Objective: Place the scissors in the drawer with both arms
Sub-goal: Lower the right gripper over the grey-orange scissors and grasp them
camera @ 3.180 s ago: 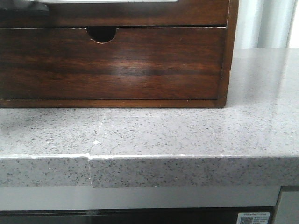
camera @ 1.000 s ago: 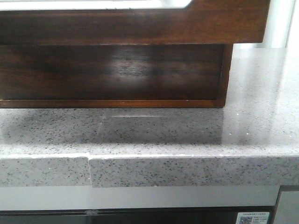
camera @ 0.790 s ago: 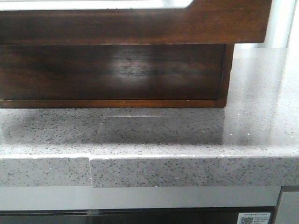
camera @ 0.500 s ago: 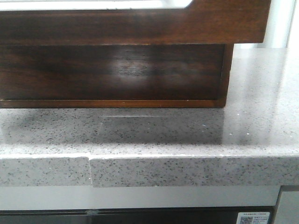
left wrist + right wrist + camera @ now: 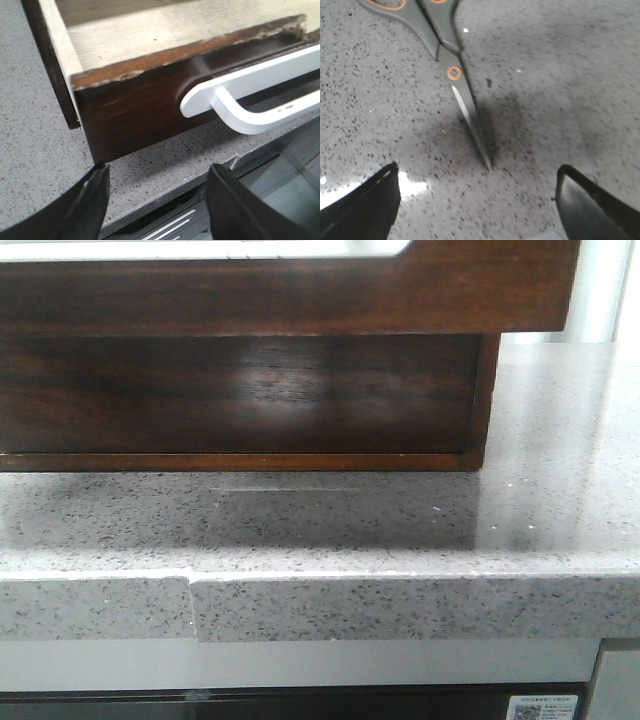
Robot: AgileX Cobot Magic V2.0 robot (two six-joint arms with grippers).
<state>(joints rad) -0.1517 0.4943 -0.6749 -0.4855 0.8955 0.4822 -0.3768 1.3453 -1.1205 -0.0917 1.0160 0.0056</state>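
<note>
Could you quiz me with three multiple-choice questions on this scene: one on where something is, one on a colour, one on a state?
1. Where do the scissors lie?
A. Inside the drawer
B. On the speckled grey counter
C. Between the right gripper's fingers

2. What colour is the ring at the scissors' pivot?
A. Orange
B. Blue
C. Green

3. How does the drawer stand?
A. Shut flush
B. Taken out and laid on the counter
C. Pulled open

Answers:
1. B: the right wrist view shows them flat on the counter, with the right gripper spread open and empty over the blade tip.
2. A: an orange ring sits where the dark grey handles meet the blade.
3. C: the left wrist view looks onto its pale bare inside, and the front view shows its front overhanging the box; the left gripper hangs open beside it.
</note>
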